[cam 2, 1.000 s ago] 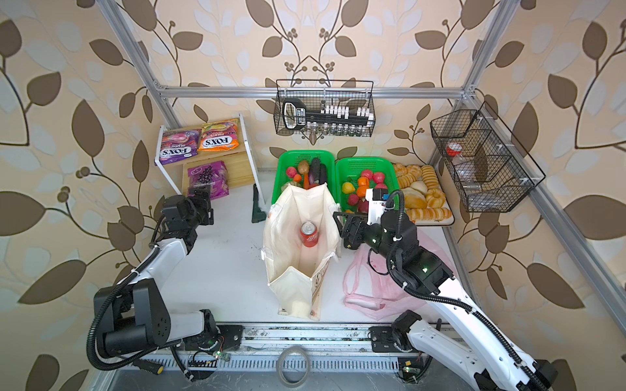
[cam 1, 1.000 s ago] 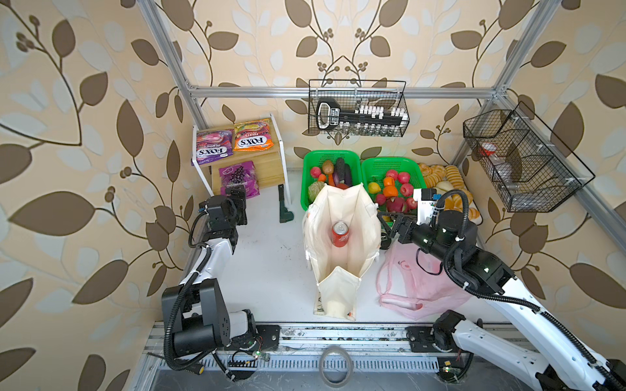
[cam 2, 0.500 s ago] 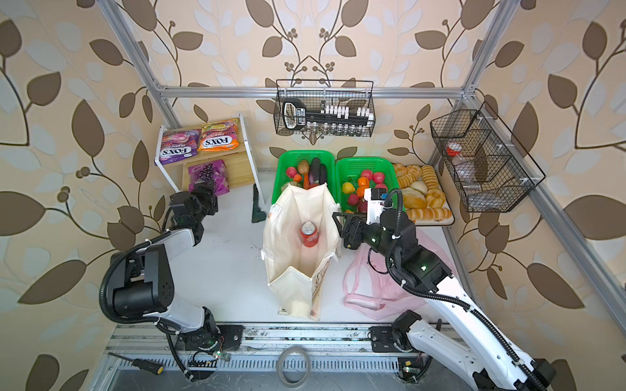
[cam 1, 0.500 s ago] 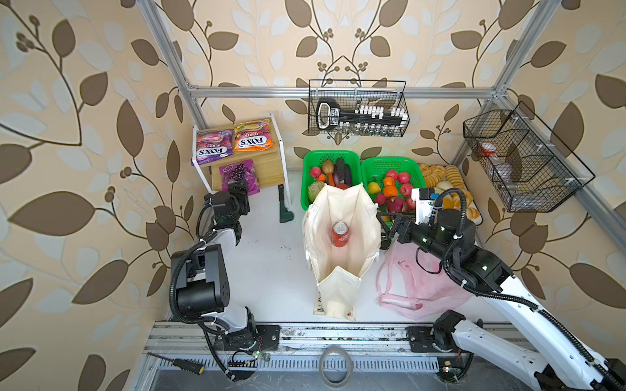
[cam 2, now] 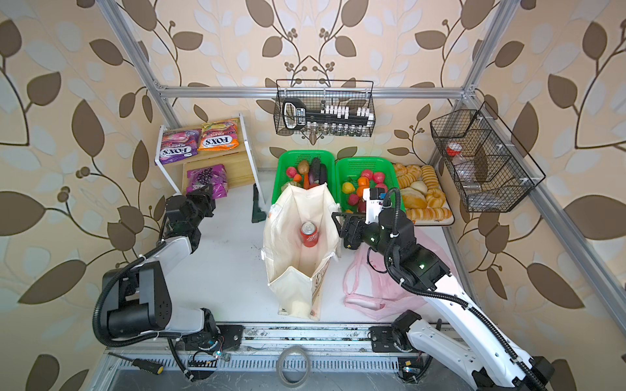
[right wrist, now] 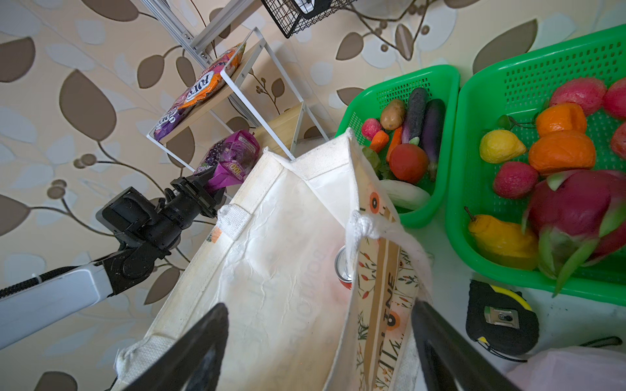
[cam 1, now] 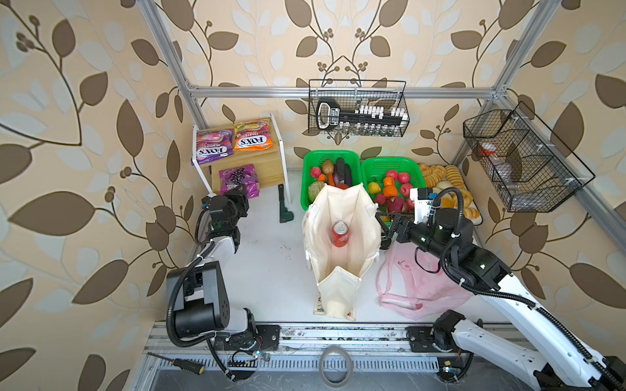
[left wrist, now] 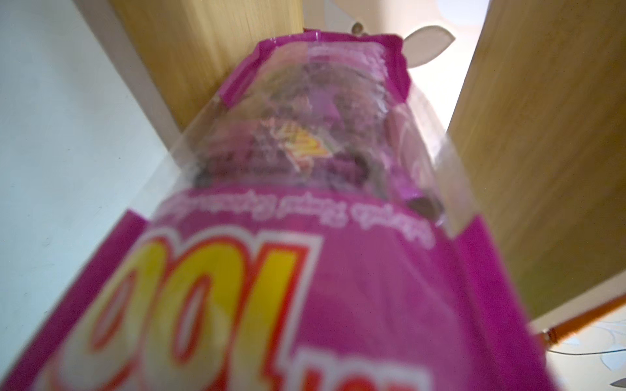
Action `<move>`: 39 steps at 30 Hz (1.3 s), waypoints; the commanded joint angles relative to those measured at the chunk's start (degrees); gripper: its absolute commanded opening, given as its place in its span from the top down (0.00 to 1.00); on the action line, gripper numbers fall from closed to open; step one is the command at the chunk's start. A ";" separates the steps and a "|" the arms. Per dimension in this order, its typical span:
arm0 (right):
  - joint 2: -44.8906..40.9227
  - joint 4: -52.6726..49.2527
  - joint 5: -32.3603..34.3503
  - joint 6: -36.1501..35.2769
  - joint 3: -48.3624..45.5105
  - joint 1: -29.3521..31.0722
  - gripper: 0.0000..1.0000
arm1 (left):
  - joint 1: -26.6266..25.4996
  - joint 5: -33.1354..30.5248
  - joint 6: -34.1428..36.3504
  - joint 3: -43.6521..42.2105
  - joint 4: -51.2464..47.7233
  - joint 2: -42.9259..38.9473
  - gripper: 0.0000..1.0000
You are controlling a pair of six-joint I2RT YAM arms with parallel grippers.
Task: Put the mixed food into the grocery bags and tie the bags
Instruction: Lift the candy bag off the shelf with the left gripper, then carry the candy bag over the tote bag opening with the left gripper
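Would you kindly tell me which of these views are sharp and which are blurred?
Left wrist view: the purple "100" packet fills the frame, too close and blurred. Right wrist view: the cream tote and green baskets are crisp; only the right gripper at the near edge is soft. Both top views: evenly lit and sharp, the red can clear in the tote.
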 commanded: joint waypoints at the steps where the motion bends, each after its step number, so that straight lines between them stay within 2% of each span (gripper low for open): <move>1: -0.27 0.78 -1.03 0.52 0.19 -0.23 0.15 | 0.53 1.84 4.90 1.42 -0.97 -5.34 0.91; 4: -0.73 0.16 -0.76 0.07 0.56 -0.25 0.15 | 0.54 6.28 10.22 4.89 -8.73 -9.29 0.97; 8: -1.06 -0.29 -0.41 -0.94 1.31 -0.24 0.15 | -0.37 11.62 21.38 12.79 -28.55 -13.82 1.00; 14: -0.70 -0.86 -1.19 -1.38 3.24 -0.40 0.15 | -5.60 11.73 34.63 19.42 -43.43 -20.55 1.00; 17: -0.40 0.47 -3.74 0.60 3.84 -0.54 0.15 | -7.66 12.10 38.18 21.67 -45.84 -23.84 1.00; 20: -0.26 4.01 -6.73 3.79 3.68 -0.54 0.15 | -9.48 13.02 38.79 23.19 -45.22 -26.85 1.00; 25: 0.57 8.86 -11.05 8.38 3.79 0.06 0.15 | -12.76 19.58 38.67 25.91 -43.31 -29.56 1.00; 29: 0.62 8.00 -7.74 8.39 4.01 0.76 0.15 | -14.81 25.85 41.24 30.06 -43.75 -28.79 1.00; 33: 1.35 0.86 0.47 7.83 4.69 0.69 0.15 | -18.00 29.12 44.89 35.90 -51.33 -25.81 1.00; 35: 2.40 -2.19 1.97 7.30 4.89 0.49 0.15 | -20.73 28.97 46.33 37.66 -55.19 -24.62 1.00; 39: 5.70 -4.52 0.27 8.09 4.80 0.30 0.14 | -27.87 25.30 48.93 38.78 -60.78 -23.02 1.00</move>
